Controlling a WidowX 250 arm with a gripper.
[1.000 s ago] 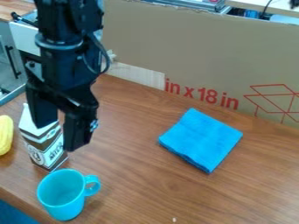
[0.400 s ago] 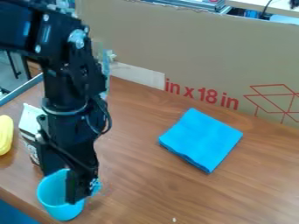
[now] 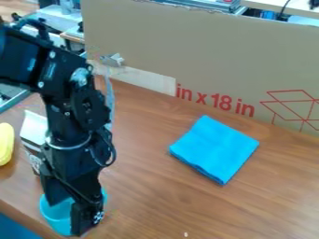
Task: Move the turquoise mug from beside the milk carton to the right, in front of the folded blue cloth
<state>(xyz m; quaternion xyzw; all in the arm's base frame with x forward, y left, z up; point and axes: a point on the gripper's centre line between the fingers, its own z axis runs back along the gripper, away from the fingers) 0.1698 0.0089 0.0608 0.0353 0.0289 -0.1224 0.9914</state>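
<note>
One turquoise mug [image 3: 57, 218] stands on the desk [image 3: 162, 200] in the lower left of your camera view, right at your pincer [image 3: 66, 215]. You have the pincer open and pointing down at it: its two fingers stand apart, with turquoise showing between them. One finger hangs over the mug's mouth, and the other covers its right side, where a small patch of turquoise shows past the black. You can't tell from here whether either finger touches the mug's wall.

Just beyond the mug, partly hidden by the arm [image 3: 62, 112], you have an upright carton [image 3: 33, 127] with a white top. Farther left, a yellow object [image 3: 5, 144] lies at the view's edge, near the carton. Well off to your right, apart from the pincer, a folded bright blue cloth [image 3: 215, 149] lies flat on the desk. Behind all this, a cardboard panel [image 3: 205, 51] with red print stands along the back, with a pale strip low on it.
</note>
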